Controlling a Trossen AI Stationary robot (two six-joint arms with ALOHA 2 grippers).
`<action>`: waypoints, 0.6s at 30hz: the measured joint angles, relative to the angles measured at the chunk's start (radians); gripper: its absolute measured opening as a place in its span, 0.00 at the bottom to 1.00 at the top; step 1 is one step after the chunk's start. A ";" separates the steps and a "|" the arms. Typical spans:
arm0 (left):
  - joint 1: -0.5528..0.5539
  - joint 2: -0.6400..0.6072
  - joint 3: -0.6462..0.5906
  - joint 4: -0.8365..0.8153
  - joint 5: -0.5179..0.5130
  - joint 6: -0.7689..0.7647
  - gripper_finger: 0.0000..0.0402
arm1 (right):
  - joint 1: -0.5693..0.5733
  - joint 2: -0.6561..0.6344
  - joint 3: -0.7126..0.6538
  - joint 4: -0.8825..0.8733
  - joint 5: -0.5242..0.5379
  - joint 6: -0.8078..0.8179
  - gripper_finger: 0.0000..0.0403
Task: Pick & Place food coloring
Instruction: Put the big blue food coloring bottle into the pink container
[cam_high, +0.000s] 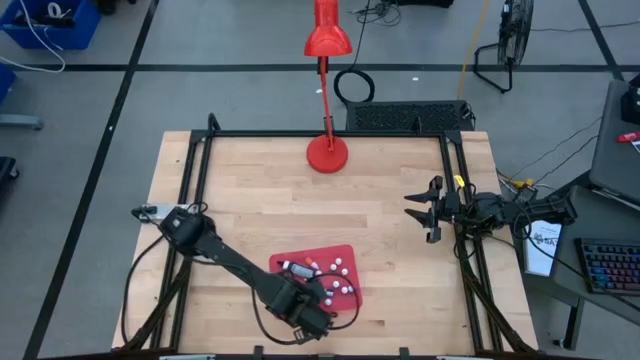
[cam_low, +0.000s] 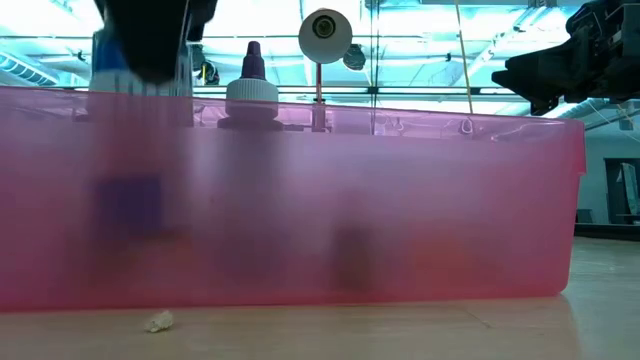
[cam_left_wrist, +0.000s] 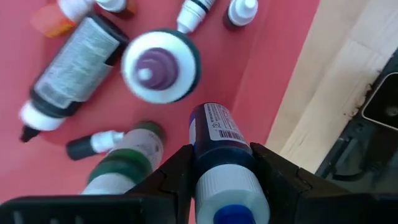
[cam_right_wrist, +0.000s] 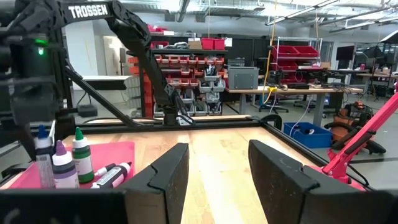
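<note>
A flat red tray (cam_high: 343, 252) lies on the near middle of the table and holds several small dropper bottles (cam_high: 335, 280), some upright and some lying on their sides. My left gripper (cam_high: 303, 300) is over the tray's near part, shut on a dark blue bottle (cam_left_wrist: 217, 134) with a white collar and a blue cap. A purple-tipped bottle (cam_left_wrist: 159, 66) stands upright just beside it, and a green-capped one (cam_left_wrist: 127, 158) is close by. My right gripper (cam_high: 420, 212) is open and empty, off the table at its right side. My left gripper pinches the blue bottle between its two fingers (cam_left_wrist: 180, 171), at the top of the body just below the white collar (cam_left_wrist: 222, 163). The fingers come from above, pointing down. The bottle is upright, cap up. Whether its base stands on the tray I cannot tell.
A red desk lamp (cam_high: 327, 150) stands at the table's far middle. Black rails run along the table's left, right and far edges. The tray's pink wall (cam_low: 400, 200) fills the low view. Bare wood lies between the tray and my right gripper.
</note>
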 joint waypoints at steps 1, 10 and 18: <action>0.003 0.009 0.000 0.005 0.009 0.000 0.34 | 0.000 0.000 0.000 0.000 0.000 0.000 0.39; 0.020 0.037 0.000 0.024 0.028 0.018 0.34 | 0.000 0.000 0.000 0.000 0.000 0.000 0.39; 0.019 0.037 0.000 0.032 -0.018 0.001 0.52 | 0.000 0.000 0.000 0.000 0.000 0.000 0.39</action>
